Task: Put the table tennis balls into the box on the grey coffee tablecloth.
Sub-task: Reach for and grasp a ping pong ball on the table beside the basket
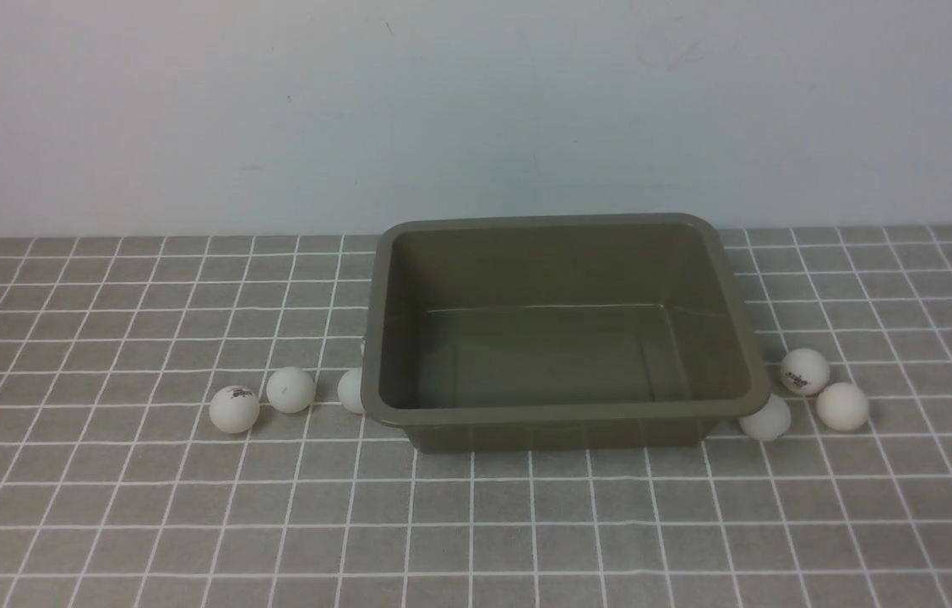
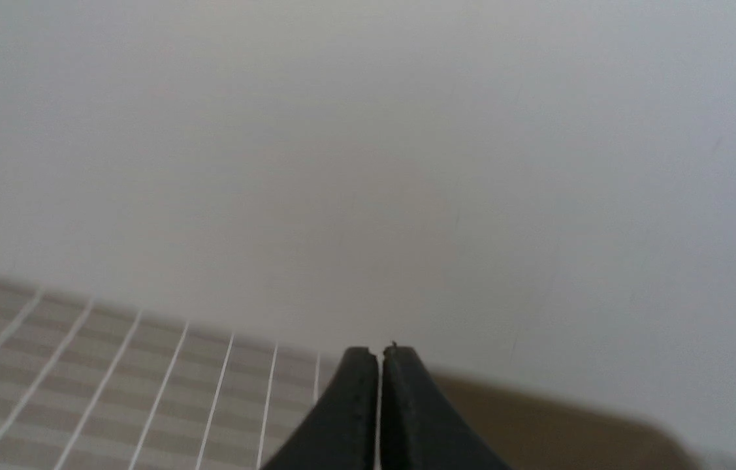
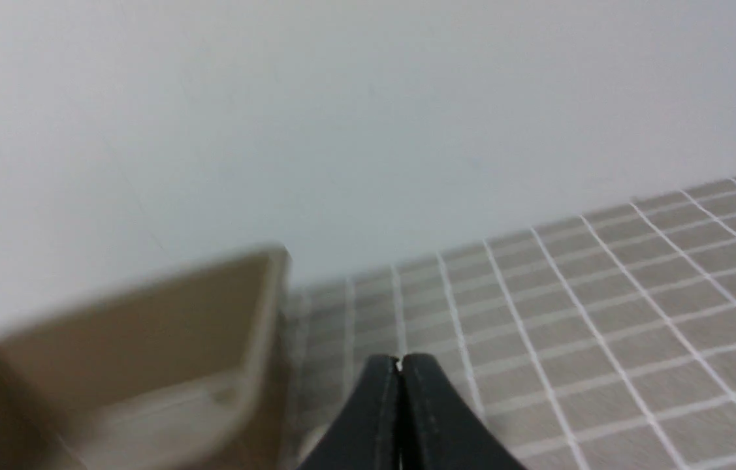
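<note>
The olive-brown box [image 1: 560, 414] stands empty on the grey coffee tablecloth [image 1: 104, 523] in the front view. Three table tennis balls lie left of it: one with a logo [image 1: 234, 409], one plain [image 1: 290, 389], one half hidden against the box wall [image 1: 350, 390]. Three lie to its right: one with a logo [image 1: 804, 371], one plain [image 1: 842, 406], one partly under the rim [image 1: 767, 420]. Neither arm shows in the front view. My left gripper [image 2: 380, 352] is shut and empty, with the box [image 2: 537, 431] blurred beside it. My right gripper [image 3: 400, 359] is shut and empty, beside the box [image 3: 145, 339].
A plain pale wall [image 1: 476, 110] rises right behind the box and closes the far side of the cloth. The gridded cloth runs to the front and to both sides of the box.
</note>
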